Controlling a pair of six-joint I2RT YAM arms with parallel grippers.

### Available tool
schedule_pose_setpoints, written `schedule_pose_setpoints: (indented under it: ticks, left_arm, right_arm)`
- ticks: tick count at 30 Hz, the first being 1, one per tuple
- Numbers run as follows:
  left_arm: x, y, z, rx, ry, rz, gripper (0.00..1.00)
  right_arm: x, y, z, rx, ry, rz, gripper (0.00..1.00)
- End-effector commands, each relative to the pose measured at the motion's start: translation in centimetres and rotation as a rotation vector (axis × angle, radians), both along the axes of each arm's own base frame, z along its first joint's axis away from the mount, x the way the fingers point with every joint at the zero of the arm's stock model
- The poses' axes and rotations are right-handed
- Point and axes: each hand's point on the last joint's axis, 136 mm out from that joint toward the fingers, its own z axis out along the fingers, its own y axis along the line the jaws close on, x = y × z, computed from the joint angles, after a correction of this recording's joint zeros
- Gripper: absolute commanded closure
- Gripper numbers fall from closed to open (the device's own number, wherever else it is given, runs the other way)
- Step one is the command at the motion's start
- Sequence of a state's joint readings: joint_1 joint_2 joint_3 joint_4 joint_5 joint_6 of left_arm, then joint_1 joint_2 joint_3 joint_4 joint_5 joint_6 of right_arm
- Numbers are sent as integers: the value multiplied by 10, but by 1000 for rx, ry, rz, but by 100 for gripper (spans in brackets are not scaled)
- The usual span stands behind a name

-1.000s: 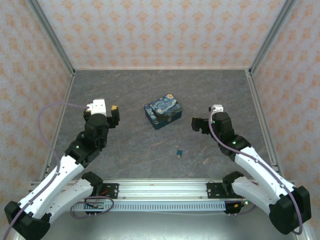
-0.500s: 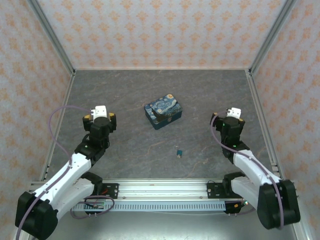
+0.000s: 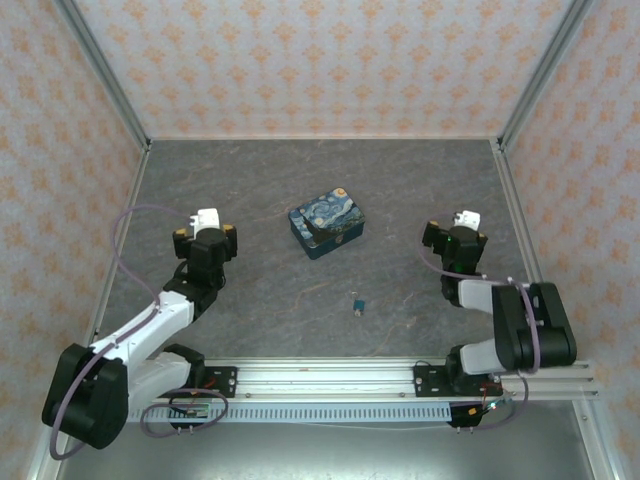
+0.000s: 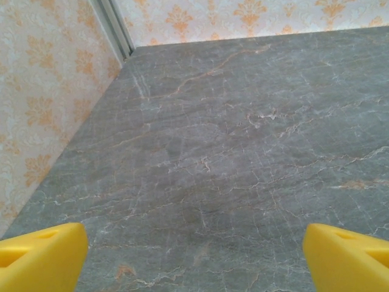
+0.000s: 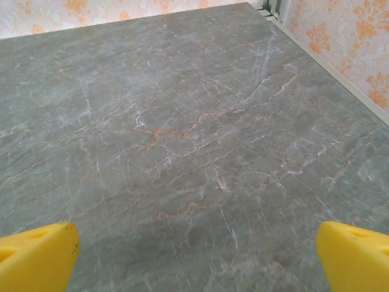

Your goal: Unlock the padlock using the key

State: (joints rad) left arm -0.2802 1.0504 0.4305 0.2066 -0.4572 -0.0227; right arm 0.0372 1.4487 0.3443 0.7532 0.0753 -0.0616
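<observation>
The padlock [image 3: 357, 304], a tiny blue piece with a dark end, lies alone on the grey floor in front of the painted box. I cannot make out the key. My left gripper [image 3: 204, 236] is folded back at the left, far from the padlock. It is open, and its yellow fingertips [image 4: 42, 255] stand wide apart over bare floor with nothing between them [image 4: 194, 258]. My right gripper [image 3: 453, 235] sits at the right, also well away from the padlock. It is open too, its yellow fingertips [image 5: 352, 255] spread over bare floor [image 5: 194, 258].
A dark-blue box with a starry-night print [image 3: 326, 224] stands mid-table, behind the padlock. Patterned walls close in the left, back and right. A metal rail [image 3: 330, 378] carrying both arm bases runs along the near edge.
Both arms have folded back toward their bases, and the right gripper has swung away from the box to face the back wall. The left jaws opened a little wider.
</observation>
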Motion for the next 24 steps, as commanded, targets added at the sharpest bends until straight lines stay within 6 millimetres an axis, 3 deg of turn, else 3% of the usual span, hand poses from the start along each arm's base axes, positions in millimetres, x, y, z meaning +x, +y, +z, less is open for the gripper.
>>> schedule_pose_setpoints:
  ticks: [1,8,16,21,24]
  left_arm:
    - [6,4,-6,-11,-22,2,8]
    - [17,8,-23,-28,-37,-8,8]
    - [42,2,-17,-25,-113,-72,8]
    - [48,14,-41,-54,-141,-43,8]
    - [55,18,-46,-67,-101,-27,8]
  right_arm:
    - [17,8,11,27,-103,45,1]
    - [24,6,6,49,-29,49,1]
    - [24,6,5,48,-25,48,1]
    - [24,6,6,48,-27,50,1]
    - [24,6,4,49,-22,48,1]
